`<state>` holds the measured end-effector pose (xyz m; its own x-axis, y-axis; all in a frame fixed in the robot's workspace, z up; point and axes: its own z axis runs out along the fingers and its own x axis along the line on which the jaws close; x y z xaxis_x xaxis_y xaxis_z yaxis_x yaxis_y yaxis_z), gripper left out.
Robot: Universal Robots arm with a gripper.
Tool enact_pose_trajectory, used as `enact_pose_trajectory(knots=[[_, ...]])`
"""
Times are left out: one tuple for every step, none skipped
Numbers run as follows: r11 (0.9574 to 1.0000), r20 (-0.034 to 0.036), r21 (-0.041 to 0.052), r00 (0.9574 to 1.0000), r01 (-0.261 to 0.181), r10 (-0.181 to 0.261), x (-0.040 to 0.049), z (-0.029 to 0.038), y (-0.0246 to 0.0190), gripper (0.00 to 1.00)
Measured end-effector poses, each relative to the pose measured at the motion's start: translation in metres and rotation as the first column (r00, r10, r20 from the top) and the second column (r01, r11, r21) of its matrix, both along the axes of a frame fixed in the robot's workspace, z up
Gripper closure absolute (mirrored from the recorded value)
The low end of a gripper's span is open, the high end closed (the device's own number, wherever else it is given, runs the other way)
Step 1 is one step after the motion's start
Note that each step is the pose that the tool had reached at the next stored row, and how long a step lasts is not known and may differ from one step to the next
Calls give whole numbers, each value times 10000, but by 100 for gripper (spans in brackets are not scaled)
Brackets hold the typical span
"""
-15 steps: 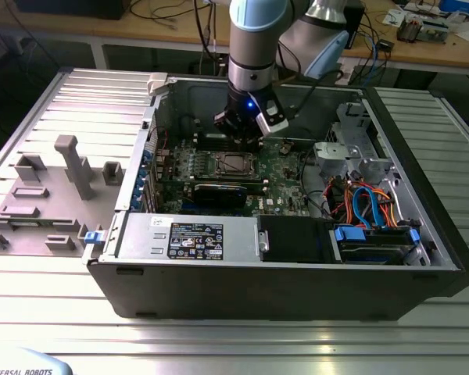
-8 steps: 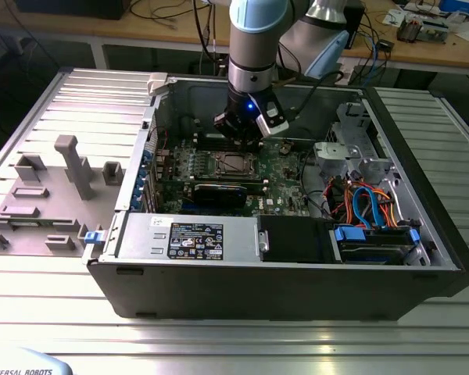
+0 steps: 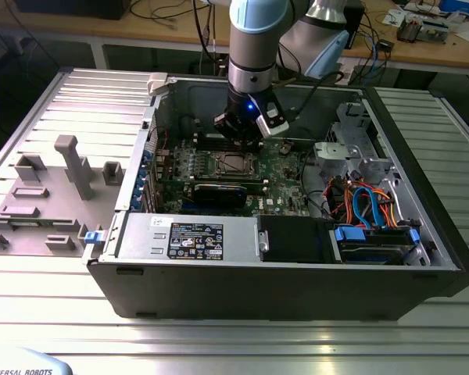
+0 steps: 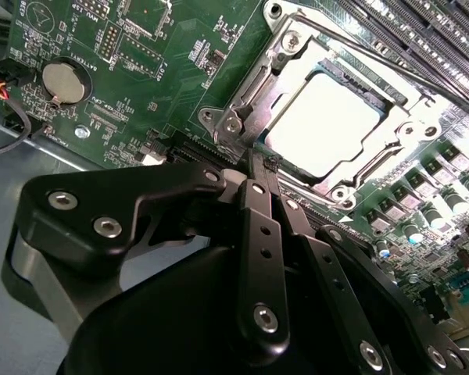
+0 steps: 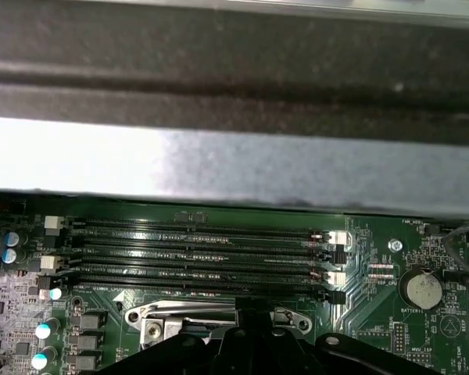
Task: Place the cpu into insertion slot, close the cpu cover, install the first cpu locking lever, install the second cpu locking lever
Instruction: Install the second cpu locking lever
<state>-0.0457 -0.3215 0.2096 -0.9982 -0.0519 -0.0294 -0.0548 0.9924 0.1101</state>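
A: Chip in?
B: Yes, chip point(image 4: 320, 125) sits in the socket point(image 4: 340, 129), cover frame point(image 4: 258, 82) looks down around it.
A: Claw?
B: Claw point(image 4: 258, 168) pinched narrow, holding nothing, tips just beside the socket's edge by a lever point(image 4: 238, 98).
A: Levers locked?
B: Can't tell. Judging placement and cover done, levers likely left.

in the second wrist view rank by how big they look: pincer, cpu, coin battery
1. pincer, though it sits nearest the camera, which inflates it
2. cpu, seated in the insertion slot
3. coin battery
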Motion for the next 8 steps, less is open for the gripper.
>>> enact_pose_trajectory(knots=[[10000, 0, 0, 10000, 0, 0, 0, 0, -1, 89], [10000, 0, 0, 10000, 1, -1, 0, 0, -1, 89], [10000, -1, 0, 10000, 1, -1, 0, 0, -2, 89], [10000, -1, -1, 10000, 0, 0, 0, 0, -2, 89], [10000, 0, 1, 10000, 0, 0, 0, 0, -3, 89], [10000, -1, 0, 10000, 0, 0, 0, 0, -3, 89], [10000, 0, 0, 10000, 0, 0, 0, 0, -4, 89], [10000, 0, 0, 10000, 0, 0, 0, 0, -4, 89]])
